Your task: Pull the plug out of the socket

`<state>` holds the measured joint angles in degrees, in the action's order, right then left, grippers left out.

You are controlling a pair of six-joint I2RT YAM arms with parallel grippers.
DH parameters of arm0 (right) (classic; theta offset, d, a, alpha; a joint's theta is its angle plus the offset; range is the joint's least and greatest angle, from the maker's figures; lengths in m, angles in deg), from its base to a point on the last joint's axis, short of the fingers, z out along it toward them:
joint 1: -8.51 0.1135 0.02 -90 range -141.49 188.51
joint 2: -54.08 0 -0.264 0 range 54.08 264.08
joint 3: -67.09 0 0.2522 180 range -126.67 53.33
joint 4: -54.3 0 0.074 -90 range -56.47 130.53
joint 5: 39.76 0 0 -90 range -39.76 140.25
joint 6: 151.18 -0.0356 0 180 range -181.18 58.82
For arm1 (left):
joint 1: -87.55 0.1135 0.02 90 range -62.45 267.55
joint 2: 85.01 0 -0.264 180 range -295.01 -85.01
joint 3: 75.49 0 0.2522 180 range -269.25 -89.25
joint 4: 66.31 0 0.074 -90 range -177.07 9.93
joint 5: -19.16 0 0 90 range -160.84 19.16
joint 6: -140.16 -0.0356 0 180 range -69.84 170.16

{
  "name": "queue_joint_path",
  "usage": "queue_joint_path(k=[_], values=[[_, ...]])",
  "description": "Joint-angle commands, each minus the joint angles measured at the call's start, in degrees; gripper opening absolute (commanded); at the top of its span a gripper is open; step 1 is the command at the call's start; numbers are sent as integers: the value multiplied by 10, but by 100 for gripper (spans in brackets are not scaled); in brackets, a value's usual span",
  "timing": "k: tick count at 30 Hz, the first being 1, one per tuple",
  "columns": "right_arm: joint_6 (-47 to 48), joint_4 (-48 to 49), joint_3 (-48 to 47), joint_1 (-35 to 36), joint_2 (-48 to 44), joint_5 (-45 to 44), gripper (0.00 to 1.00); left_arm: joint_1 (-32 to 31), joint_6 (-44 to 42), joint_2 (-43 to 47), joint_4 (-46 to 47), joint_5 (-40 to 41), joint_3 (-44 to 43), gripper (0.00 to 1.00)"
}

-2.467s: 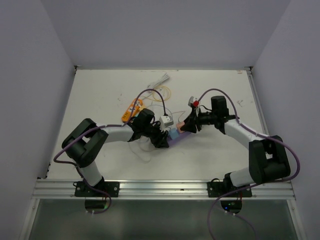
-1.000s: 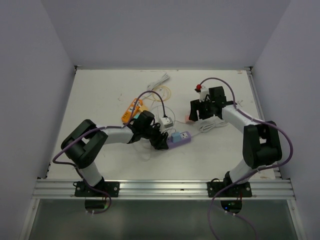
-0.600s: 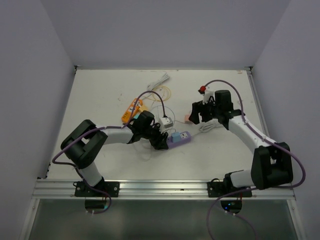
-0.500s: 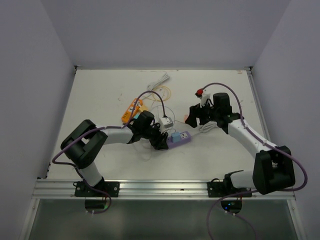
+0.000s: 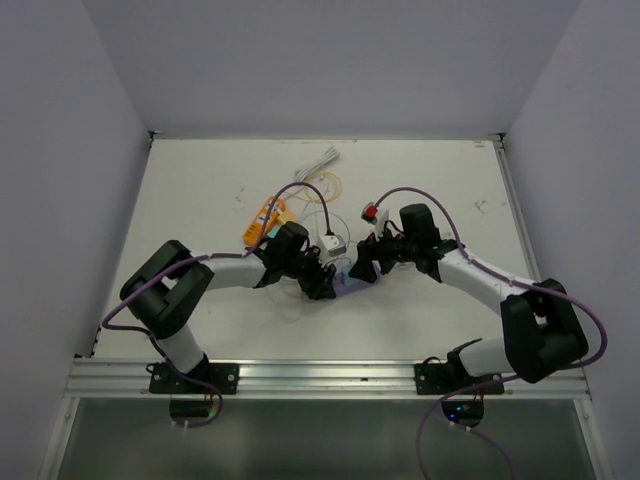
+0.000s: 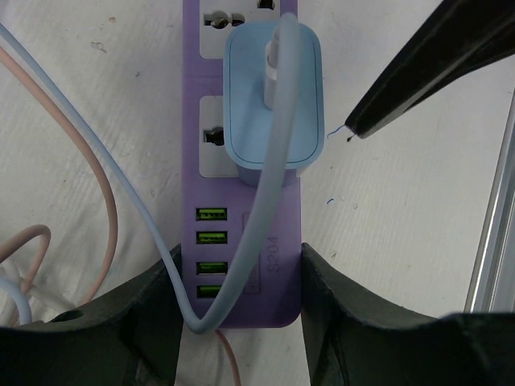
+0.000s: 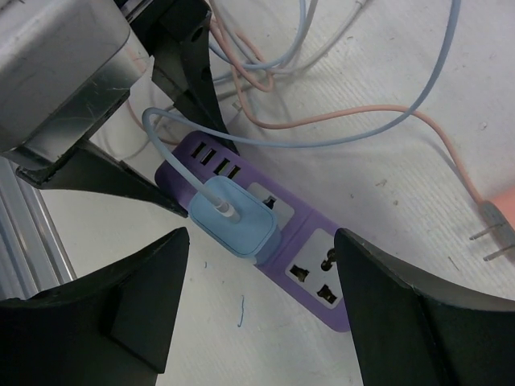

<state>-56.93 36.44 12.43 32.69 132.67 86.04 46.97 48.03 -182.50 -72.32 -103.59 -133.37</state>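
The socket is a purple power strip (image 6: 241, 201) lying flat on the white table. A light blue plug (image 6: 272, 96) with a pale blue cable is seated in its middle outlet. My left gripper (image 6: 241, 310) is shut on the strip's USB end, one finger pressed against each side. In the right wrist view, my right gripper (image 7: 265, 322) hangs open over the strip (image 7: 318, 277). Its fingers (image 7: 137, 314) stand wide apart on either side and touch nothing, with the blue plug (image 7: 233, 221) just beyond them. From above, both grippers meet at the strip (image 5: 345, 281).
A pink plug (image 7: 503, 217) lies loose on the table, prongs showing, with pink and blue cables looping behind the strip. An orange item (image 5: 263, 222) and a white cable bundle (image 5: 320, 160) lie further back. An aluminium rail (image 5: 320, 375) runs along the near edge.
My right arm carried the pink plug away to the back right, left it on the table, then swung back over the strip with its jaws open. The left gripper has kept its hold.
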Motion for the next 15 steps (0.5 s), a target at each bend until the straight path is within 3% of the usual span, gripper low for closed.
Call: queue_joint_path(k=[1, 15], values=[[26, 35, -1, 7, 15, 42, 77, 3, -5, 12, -35, 5, 14, 0], [87, 34, -15, 18, 63, 116, 70, 3, -5, 0, -45, 2, 7, 0]])
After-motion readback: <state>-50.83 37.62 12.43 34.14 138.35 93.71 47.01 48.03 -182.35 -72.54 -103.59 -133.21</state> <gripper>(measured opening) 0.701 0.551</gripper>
